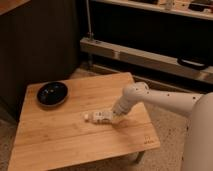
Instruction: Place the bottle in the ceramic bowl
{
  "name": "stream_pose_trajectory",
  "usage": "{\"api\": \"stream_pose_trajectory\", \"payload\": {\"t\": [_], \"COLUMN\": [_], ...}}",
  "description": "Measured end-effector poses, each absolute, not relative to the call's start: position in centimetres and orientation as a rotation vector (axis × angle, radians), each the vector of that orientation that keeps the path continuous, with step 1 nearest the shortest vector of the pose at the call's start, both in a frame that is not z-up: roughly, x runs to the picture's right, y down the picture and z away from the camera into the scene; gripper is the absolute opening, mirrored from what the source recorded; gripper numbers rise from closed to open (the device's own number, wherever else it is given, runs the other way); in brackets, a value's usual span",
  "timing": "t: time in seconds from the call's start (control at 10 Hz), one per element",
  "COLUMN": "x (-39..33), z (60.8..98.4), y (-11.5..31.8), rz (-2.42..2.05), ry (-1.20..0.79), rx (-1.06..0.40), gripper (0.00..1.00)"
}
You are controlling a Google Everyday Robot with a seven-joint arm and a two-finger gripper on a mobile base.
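The small whitish bottle (98, 117) lies on its side near the middle of the low wooden table (65, 140), its white cap pointing left. My gripper (112, 115) is low over the table at the bottle's right end, at the tip of the white arm (150, 98) that reaches in from the right. The glossy black ceramic bowl (52, 93) stands at the table's back left, well apart from the bottle and the gripper, with nothing in it.
A metal shelf rail (150, 57) runs behind the table. A dark cabinet wall (35, 40) stands at the back left. The table's front edge and right corner (150, 142) are close to the arm's base. The floor is speckled.
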State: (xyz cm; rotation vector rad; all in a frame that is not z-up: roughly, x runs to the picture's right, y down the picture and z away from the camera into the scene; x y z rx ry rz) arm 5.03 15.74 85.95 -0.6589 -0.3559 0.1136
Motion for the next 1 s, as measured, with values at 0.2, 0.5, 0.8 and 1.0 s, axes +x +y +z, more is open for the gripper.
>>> {"api": "stream_pose_trajectory", "payload": {"t": [0.2,0.5,0.8,1.0], "x": [4.3,2.3,-0.8,-4.6], "z": [85.7,82.8,79.0,77.6], "y": [14.7,10.4,4.0,-0.9], "rz": [0.108,0.097,0.068,0.045], "ry": [-0.352,-0.345,-0.335,-0.337], "rx": [-0.657,-0.611,-0.561,-0.532], "gripper": [0.11,0.0,0.0,0.0]}}
